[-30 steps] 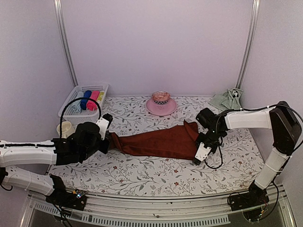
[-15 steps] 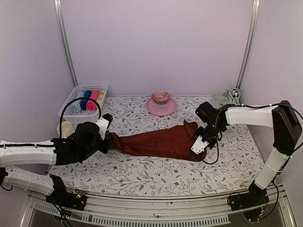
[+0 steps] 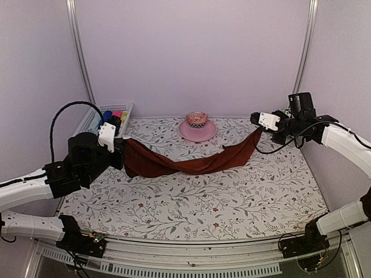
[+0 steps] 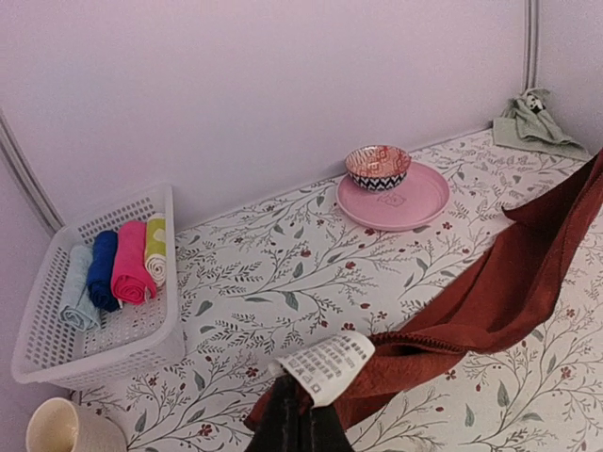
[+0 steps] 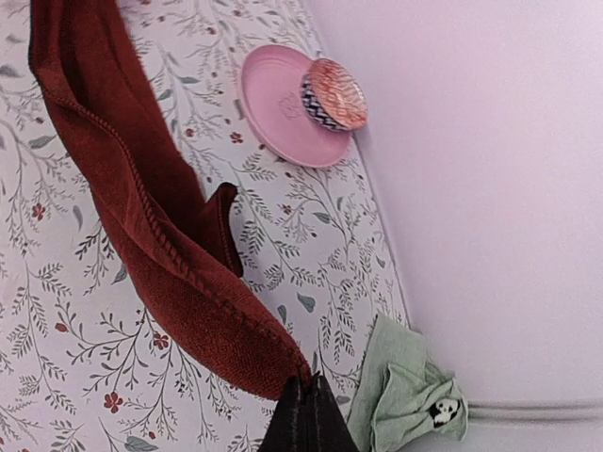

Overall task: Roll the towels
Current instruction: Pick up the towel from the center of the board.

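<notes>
Lifted — red-brown towel (image 3: 191, 165) sags, ends pinched high.

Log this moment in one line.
red-brown towel: stretched, sagging; left gripper: shut on it; right gripper: shut on it; green towel: crumpled, untouched

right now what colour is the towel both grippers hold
Plain dark red-brown towel, best in right wrist view.
</notes>
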`<action>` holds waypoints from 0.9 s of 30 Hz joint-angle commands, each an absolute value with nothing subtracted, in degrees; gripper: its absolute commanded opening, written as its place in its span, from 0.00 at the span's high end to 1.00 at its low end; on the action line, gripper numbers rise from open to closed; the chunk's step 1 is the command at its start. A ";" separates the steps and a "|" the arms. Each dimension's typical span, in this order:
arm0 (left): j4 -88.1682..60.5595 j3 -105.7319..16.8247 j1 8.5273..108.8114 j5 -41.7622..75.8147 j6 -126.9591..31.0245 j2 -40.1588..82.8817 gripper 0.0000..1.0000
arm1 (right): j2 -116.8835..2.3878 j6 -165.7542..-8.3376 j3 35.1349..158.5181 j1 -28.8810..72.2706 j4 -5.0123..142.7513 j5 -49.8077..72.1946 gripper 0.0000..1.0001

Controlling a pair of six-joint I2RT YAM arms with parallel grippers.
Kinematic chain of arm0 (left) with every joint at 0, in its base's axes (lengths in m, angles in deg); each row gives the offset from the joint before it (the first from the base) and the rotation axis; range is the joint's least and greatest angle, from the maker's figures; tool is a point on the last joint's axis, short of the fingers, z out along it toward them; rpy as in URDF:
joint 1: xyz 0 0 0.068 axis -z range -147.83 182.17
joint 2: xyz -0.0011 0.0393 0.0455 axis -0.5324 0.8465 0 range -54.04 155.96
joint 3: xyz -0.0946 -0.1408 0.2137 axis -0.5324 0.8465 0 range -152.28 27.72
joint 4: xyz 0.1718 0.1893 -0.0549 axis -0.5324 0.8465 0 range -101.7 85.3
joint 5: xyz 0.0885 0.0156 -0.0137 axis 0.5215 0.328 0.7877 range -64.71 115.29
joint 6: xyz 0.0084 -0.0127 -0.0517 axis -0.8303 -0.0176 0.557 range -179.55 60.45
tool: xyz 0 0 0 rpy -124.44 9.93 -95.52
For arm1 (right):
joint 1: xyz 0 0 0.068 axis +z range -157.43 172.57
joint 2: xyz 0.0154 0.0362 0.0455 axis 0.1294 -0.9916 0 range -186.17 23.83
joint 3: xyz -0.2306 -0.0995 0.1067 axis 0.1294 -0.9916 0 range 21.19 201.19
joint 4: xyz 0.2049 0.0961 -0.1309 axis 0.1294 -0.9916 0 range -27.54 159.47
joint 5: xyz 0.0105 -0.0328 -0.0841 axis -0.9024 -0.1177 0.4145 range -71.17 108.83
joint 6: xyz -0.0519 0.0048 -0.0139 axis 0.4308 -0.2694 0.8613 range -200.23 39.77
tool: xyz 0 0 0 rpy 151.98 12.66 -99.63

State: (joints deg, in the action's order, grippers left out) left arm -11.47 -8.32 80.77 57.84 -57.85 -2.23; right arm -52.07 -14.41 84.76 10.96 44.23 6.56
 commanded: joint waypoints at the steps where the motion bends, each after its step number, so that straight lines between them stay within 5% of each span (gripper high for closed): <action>1: -11.40 -10.69 79.94 58.25 -59.79 -4.46 1.00 | -44.16 -33.98 82.02 5.17 49.81 8.01 0.98; 16: -5.58 -15.20 81.41 57.31 -61.75 -15.84 1.00 | -15.02 -55.07 77.35 2.17 52.79 21.76 0.98; 22: -5.89 -16.32 79.47 58.04 -60.72 -8.24 1.00 | -26.01 -56.30 77.87 1.79 53.68 27.78 0.98; 27: -7.79 -17.56 69.85 45.12 -57.22 8.54 1.00 | -44.73 -57.20 79.72 0.37 55.68 26.29 0.98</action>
State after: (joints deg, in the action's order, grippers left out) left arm -7.54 -17.15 76.79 54.37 -59.78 -2.78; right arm -31.96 -54.98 78.60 1.43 55.23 24.62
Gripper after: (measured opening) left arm 0.009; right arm 0.017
